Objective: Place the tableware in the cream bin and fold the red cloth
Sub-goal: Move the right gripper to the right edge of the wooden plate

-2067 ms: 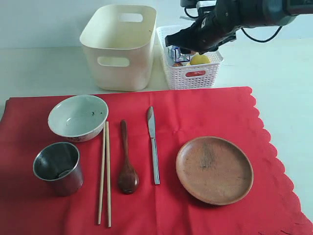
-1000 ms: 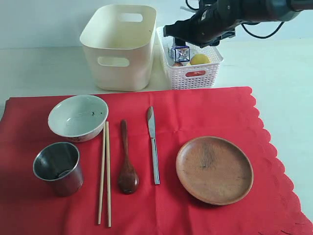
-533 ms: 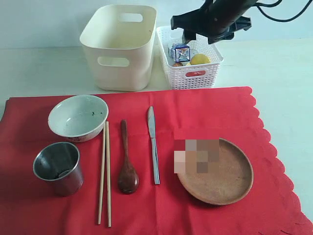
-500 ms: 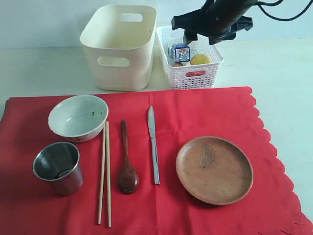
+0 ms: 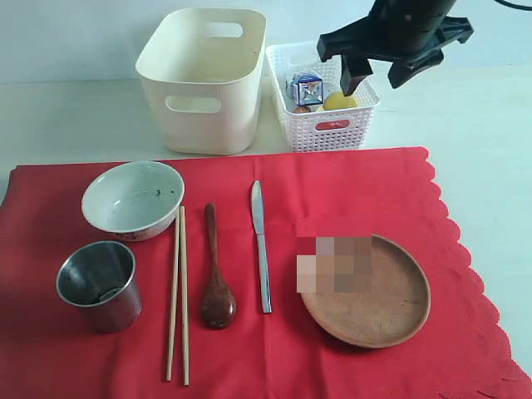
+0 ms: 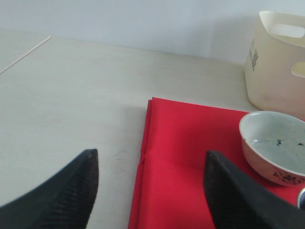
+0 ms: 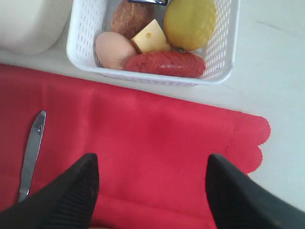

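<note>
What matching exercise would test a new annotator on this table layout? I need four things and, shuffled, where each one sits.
Things:
1. steel cup
2. knife
3. lemon
4. brown plate

Places:
A. in the white basket
B. between the spoon and the brown plate
C. next to the bowl
D. nearest the red cloth's scalloped edge

Pairs: 1-C, 2-B, 3-A, 4-D.
</note>
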### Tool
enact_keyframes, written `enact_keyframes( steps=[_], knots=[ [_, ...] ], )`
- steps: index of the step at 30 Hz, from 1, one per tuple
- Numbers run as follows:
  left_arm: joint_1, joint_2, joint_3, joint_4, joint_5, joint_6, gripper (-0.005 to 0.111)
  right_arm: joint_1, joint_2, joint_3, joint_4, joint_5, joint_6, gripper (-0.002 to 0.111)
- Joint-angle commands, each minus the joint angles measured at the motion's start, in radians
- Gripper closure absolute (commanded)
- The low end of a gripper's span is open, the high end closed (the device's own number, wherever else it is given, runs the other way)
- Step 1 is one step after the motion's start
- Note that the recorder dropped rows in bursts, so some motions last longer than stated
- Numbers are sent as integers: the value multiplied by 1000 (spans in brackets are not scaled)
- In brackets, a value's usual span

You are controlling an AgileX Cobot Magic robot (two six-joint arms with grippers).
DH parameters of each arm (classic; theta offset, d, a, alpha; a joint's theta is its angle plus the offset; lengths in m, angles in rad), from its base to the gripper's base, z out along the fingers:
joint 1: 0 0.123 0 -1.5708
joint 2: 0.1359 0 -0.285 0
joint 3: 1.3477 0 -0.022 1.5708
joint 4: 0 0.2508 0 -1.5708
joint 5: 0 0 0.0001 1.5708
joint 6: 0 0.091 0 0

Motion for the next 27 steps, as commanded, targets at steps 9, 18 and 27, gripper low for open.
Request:
enact_keyframes(
  steps=[9,18,27],
  knots=[
    [1,-6,0,5,-6,6,45,-6,-314,245,-1,-31,-58,46],
    [1,-6,0,5,-6,6,45,-6,-630,564,-1,-84,-75,46],
    [1,-6,0,5,-6,6,45,-6,-697,832,42,-185,-75,46]
  ],
)
